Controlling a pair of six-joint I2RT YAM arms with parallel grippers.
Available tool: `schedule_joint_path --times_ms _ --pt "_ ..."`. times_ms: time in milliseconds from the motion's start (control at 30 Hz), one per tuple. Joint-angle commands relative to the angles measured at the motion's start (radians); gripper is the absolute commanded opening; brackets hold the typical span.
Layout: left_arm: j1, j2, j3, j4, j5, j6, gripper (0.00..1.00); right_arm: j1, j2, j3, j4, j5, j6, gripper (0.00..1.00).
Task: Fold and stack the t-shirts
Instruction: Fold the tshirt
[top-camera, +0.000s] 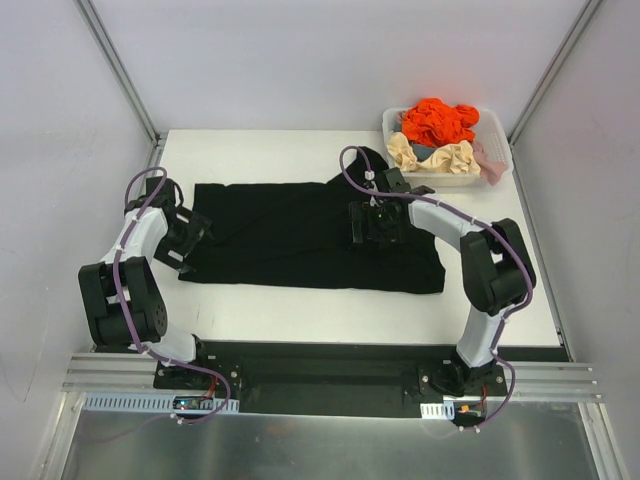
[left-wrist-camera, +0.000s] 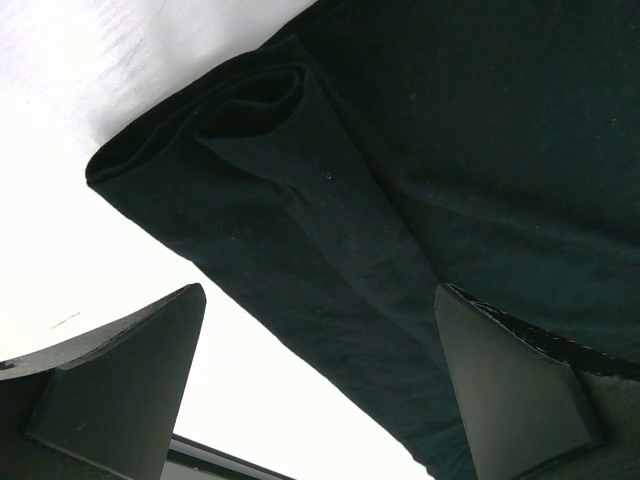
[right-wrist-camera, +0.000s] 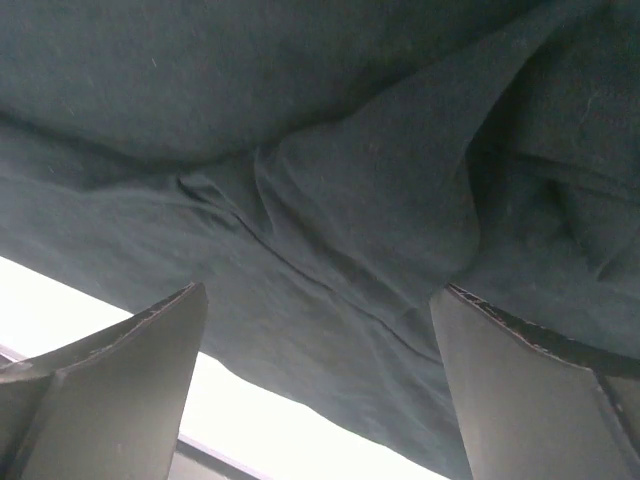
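Note:
A black t-shirt (top-camera: 300, 235) lies spread across the white table, partly folded, its left edge doubled over. My left gripper (top-camera: 190, 238) is open at the shirt's left edge; in the left wrist view the folded edge (left-wrist-camera: 300, 230) runs between my fingers (left-wrist-camera: 120, 385). My right gripper (top-camera: 375, 228) is open just above the shirt's right part, about midway between the upper and lower edges; the right wrist view shows wrinkled black cloth (right-wrist-camera: 330, 200) between the fingers (right-wrist-camera: 520, 400). Neither gripper holds anything.
A white bin (top-camera: 497, 135) at the back right holds crumpled shirts: orange (top-camera: 438, 120), cream (top-camera: 430, 155) and pink (top-camera: 490, 162). Bare white table (top-camera: 300, 305) lies in front of the shirt. Walls stand close on both sides.

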Motion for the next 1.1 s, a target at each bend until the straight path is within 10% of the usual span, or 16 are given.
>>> schedule_joint_path --times_ms 0,567,800,867,1067 --pt "-0.004 0.012 0.026 -0.004 -0.001 0.016 0.99 0.004 0.009 -0.005 0.09 -0.004 0.073 0.93" --pt "-0.004 -0.022 0.006 -0.004 -0.024 0.02 0.99 0.004 0.063 0.072 0.235 0.057 0.096 0.25" --pt "-0.004 -0.041 0.009 -0.004 -0.046 0.006 0.99 0.006 0.248 0.31 0.202 0.042 -0.013 0.34" --pt "-0.004 -0.042 0.016 -0.002 -0.047 0.009 0.99 0.006 0.282 0.41 0.178 0.033 -0.036 0.62" --pt "-0.006 -0.059 0.015 -0.002 -0.029 0.012 0.99 0.007 0.195 0.433 0.1 0.122 -0.112 0.9"
